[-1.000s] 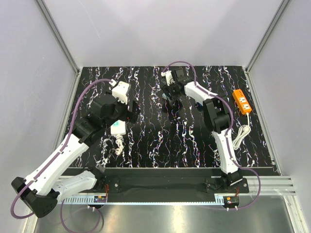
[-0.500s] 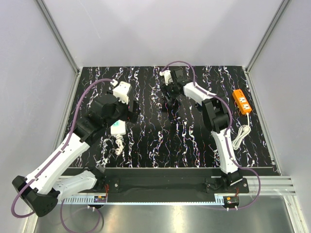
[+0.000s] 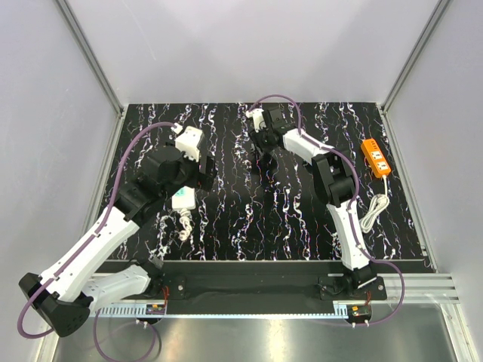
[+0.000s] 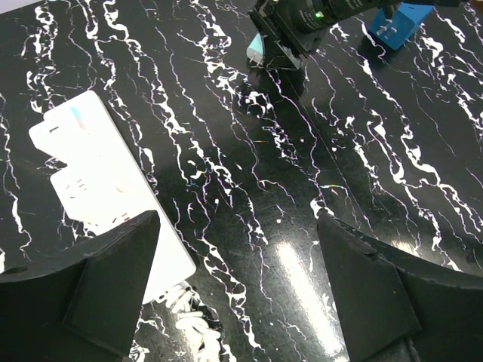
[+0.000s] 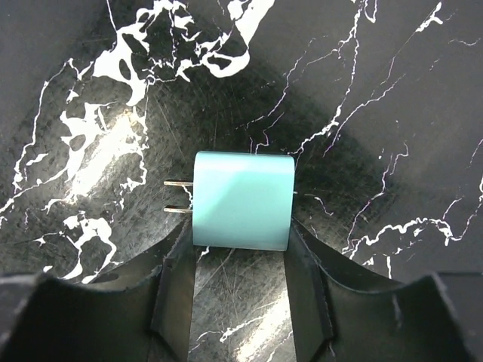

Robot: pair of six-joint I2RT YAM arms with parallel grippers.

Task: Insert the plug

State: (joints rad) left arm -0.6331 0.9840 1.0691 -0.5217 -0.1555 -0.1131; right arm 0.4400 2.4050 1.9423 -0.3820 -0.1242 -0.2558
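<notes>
Plug (image 5: pixel 243 200): on table (image 5: pixel 377 113), far centre, between right gripper (image 5: pixel 241 253) fingers (image 5: pixel 177 286); prongs crosswise to them.
Right fingers: narrow, at plug's sides; firm hold cannot be told.
Left gripper (image 4: pixel 241 279): wide, empty, over white power strip (image 4: pixel 106 188).

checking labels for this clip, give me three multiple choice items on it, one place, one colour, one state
1. Where is the plug? A between the fingers of the right gripper B in the left gripper C plugged in already
2. What colour is the plug? A orange B teal C white
3. How is the left gripper? A shut tight B open, empty C open around the plug
Answers: A, the right gripper's fingers press both its sides; B, its body shows teal in the right wrist view; B, its fingers stand wide apart, nothing between.
</notes>
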